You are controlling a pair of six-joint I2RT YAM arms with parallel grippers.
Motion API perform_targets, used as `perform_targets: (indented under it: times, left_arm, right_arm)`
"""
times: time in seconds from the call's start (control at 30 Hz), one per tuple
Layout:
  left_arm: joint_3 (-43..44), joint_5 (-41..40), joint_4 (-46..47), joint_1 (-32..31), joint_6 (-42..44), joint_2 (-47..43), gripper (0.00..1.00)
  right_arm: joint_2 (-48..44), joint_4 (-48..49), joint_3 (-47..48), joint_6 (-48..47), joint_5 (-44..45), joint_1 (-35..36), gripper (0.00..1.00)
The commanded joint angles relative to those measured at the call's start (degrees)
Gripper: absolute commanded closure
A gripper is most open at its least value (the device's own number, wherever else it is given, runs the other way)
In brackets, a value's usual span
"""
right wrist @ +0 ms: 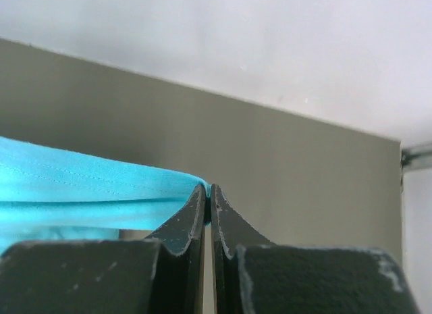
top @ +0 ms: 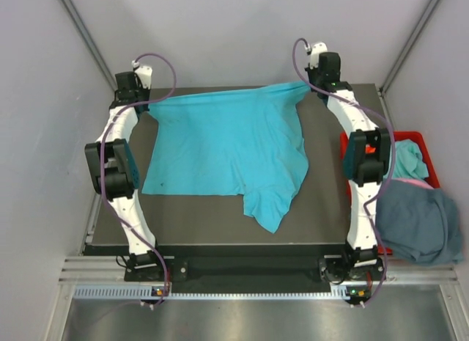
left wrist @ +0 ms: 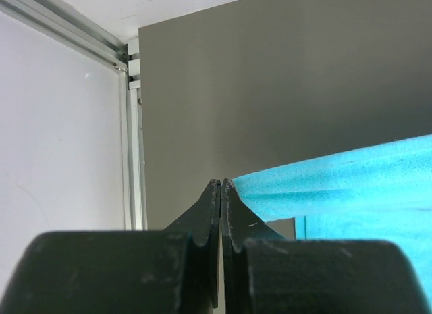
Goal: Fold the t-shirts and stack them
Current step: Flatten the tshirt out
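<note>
status: one turquoise shirt (top: pixel 227 147) lies spread on the dark table (top: pixel 322 209), its far edge strung between the tips of the two arms.

left gripper (left wrist: pixel 221 186): jaws pressed together, no gap showing. a corner of the turquoise shirt is nipped right at the fingertips. from there the cloth runs off to this gripper's right as a taut band, lifted off the table just beside the fingers. bare table ahead of the tips, a metal frame rail (left wrist: pixel 131 125) to their left.

right gripper (right wrist: pixel 208 189): jaws likewise pressed together, the opposite corner of the same shirt caught between the tips. the hem, stitching visible, stretches away to this gripper's left. table and pale wall ahead.

overhead view: the shirt body drapes from the held edge back toward the arm bases and lies mostly flat. on the right gripper's side it is bunched, with one flap trailing nearest the bases.

beside the right arm, off the table edge: red bin (top: pixel 429 147) with a second turquoise cloth (top: pixel 410 161) inside, and a blue-grey shirt (top: pixel 418 224) draped over its near rim.
</note>
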Motion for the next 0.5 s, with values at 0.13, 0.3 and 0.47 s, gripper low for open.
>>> perform_targets:
  times: [0.13, 0.3, 0.47]
  left_arm:
    - [-0.8, -1.6, 3.8, 1.4, -3.0, -11.7, 1.0]
    - [1.7, 2.2, 0.8, 1.4, -5.3, -17.8, 1.0]
    - [7.9, 1.9, -1.5, 1.4, -5.1, -19.7, 1.0]
  right_arm:
    - [-17.7, 7.5, -10.1, 0.0, 6.7, -1.8, 1.0]
    - [-25.9, 2.3, -6.4, -2.5, 6.0, -2.0, 1.0]
    - [-27.7, 0.4, 1.1, -5.5, 7.8, -2.8, 1.0]
